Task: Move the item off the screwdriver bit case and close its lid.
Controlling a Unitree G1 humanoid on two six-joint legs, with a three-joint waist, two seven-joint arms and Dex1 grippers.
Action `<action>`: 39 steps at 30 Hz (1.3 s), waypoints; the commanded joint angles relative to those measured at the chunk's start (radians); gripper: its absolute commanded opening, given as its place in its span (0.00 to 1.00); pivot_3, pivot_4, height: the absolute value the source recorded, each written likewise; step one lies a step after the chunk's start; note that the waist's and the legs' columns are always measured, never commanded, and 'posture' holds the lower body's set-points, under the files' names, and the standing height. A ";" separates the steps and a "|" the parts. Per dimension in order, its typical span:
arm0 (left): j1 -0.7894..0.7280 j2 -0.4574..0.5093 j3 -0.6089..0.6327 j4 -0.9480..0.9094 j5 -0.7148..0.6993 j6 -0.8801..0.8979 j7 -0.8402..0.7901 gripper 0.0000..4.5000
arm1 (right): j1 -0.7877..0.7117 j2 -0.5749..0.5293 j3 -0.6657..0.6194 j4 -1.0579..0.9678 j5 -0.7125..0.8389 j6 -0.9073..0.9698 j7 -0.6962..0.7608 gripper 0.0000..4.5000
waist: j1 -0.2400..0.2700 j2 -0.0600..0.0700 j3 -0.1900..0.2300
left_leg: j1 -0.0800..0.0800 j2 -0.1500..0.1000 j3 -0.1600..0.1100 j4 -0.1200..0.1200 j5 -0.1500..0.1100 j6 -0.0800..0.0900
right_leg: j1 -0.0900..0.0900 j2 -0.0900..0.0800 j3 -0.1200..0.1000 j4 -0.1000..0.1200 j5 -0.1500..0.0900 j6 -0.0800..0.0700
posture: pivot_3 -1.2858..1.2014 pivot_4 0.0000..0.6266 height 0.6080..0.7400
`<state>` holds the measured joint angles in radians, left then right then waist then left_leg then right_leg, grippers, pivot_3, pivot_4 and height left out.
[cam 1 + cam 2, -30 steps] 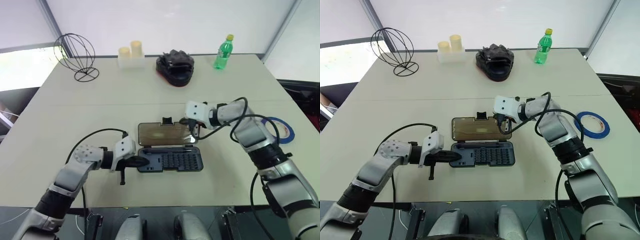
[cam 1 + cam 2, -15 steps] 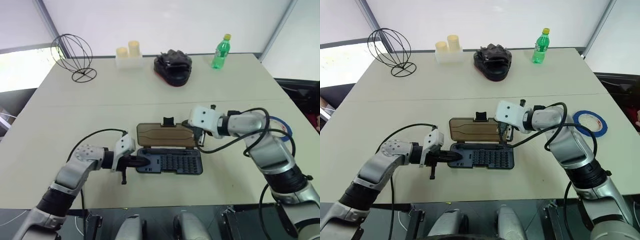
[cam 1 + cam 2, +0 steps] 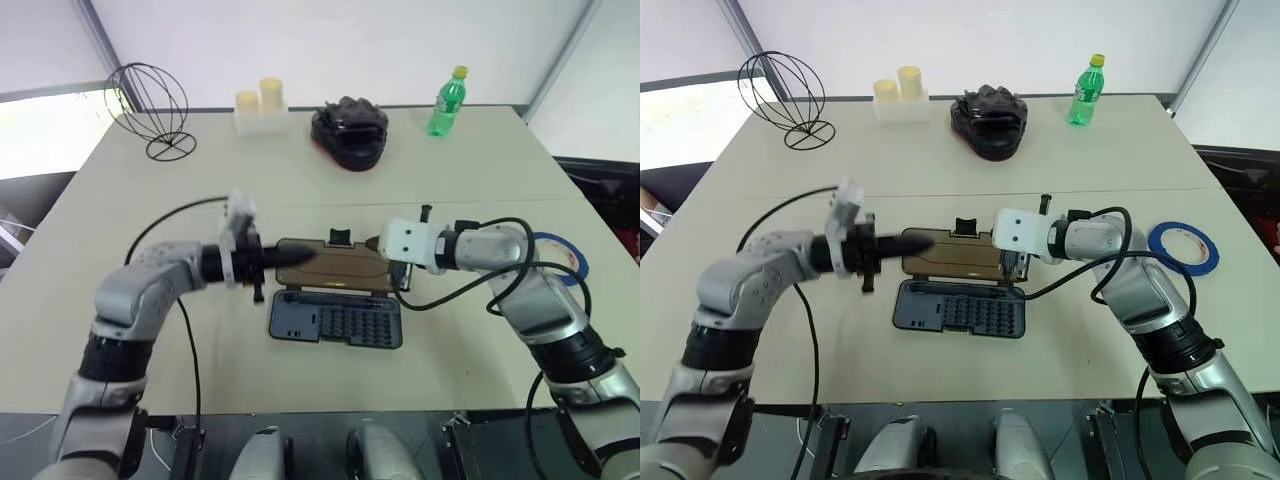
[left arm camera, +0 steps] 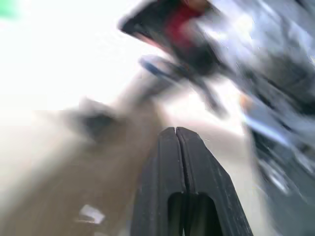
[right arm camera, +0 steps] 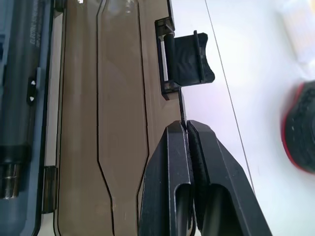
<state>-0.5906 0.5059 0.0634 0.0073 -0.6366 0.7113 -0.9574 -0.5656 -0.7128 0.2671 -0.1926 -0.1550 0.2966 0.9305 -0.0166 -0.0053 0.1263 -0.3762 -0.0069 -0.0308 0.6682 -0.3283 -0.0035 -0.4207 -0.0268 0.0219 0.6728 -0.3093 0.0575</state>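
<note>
The screwdriver bit case [image 3: 335, 322] lies open near the table's front edge, a dark grey-blue tray with rows of bits. Its smoky-brown lid [image 3: 345, 266] is lifted at an angle behind the tray, with the black latch tab [image 5: 187, 64] on its far edge. My right gripper [image 5: 185, 127] is shut on that far edge, right beside the tab. My left gripper [image 3: 308, 256] is shut and points level over the lid's left end; I cannot tell whether it touches. The item, a blue roll of tape [image 3: 1185, 247], lies on the table to the right, away from the case.
Along the back of the table stand a wire globe [image 3: 150, 110], a white holder with two cream cylinders [image 3: 260, 108], a black object with a red base [image 3: 350, 130] and a green bottle [image 3: 447, 102]. A seam crosses the table [image 3: 150, 200] behind the case.
My left arm has lifted from the tray's left end and now reaches over the lid's left end. The lid has come up off the table in my right gripper.
</note>
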 commanded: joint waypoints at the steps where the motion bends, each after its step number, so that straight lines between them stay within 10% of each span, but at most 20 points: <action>1: -0.018 0.014 0.024 0.150 0.119 -0.161 0.053 0.00 | -0.026 -0.001 -0.025 -0.008 -0.006 -0.027 -0.019 0.01 | -0.004 0.000 0.000 | 0.001 0.000 0.000 0.000 0.000 0.000 | 0.000 0.000 0.000 0.000 0.000 0.000 | 0.52 0.24 1.00; 21: -0.102 -0.099 -0.091 0.564 0.282 -0.386 -0.184 0.00 | -0.025 0.031 -0.019 -0.002 -0.015 -0.036 -0.035 0.01 | -0.003 -0.001 0.000 | -0.012 0.000 0.000 0.012 0.003 -0.005 | -0.010 -0.001 -0.001 0.010 0.000 0.000 | 0.52 0.24 1.00; 26: -0.087 -0.079 -0.095 0.535 0.270 -0.327 -0.267 0.00 | -0.023 0.016 -0.034 -0.054 -0.013 -0.016 -0.027 0.42 | -0.001 -0.001 0.000 | -0.013 0.000 -0.001 0.012 0.003 -0.004 | -0.011 -0.001 -0.001 0.010 0.000 0.000 | 0.52 0.24 1.00; 28: -0.085 -0.074 -0.094 0.534 0.273 -0.320 -0.283 0.00 | -0.041 0.001 -0.078 -0.122 0.047 0.071 0.011 0.62 | 0.003 0.000 0.001 | -0.014 0.000 -0.001 0.012 0.003 -0.004 | -0.011 -0.001 -0.001 0.010 0.000 0.000 | 0.52 0.24 1.00; 34: -0.116 -0.062 -0.083 0.518 0.260 -0.294 -0.319 0.00 | -0.223 0.090 -0.573 -0.335 0.679 0.880 0.056 0.62 | 0.005 -0.001 0.001 | -0.015 -0.001 -0.003 0.013 0.002 -0.004 | -0.012 -0.001 -0.002 0.011 0.000 0.000 | 0.52 0.24 1.00; 39: -0.101 -0.022 -0.139 0.275 0.183 -0.133 -0.420 0.00 | -0.214 0.088 -0.749 -0.397 0.839 1.091 -0.037 0.62 | 0.005 -0.001 0.000 | -0.016 -0.001 -0.005 0.012 0.002 -0.003 | -0.010 -0.003 -0.003 0.011 0.000 0.000 | 0.52 0.24 1.00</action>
<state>-0.6817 0.4645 -0.0518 0.4014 -0.4102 0.5332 -1.3250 -0.7915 -0.6169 -0.4393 -0.5612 0.6420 1.3462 0.9259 -0.0117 -0.0064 0.1266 -0.3923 -0.0080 -0.0360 0.6799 -0.3268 -0.0063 -0.4310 -0.0295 0.0187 0.6833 -0.3092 0.0576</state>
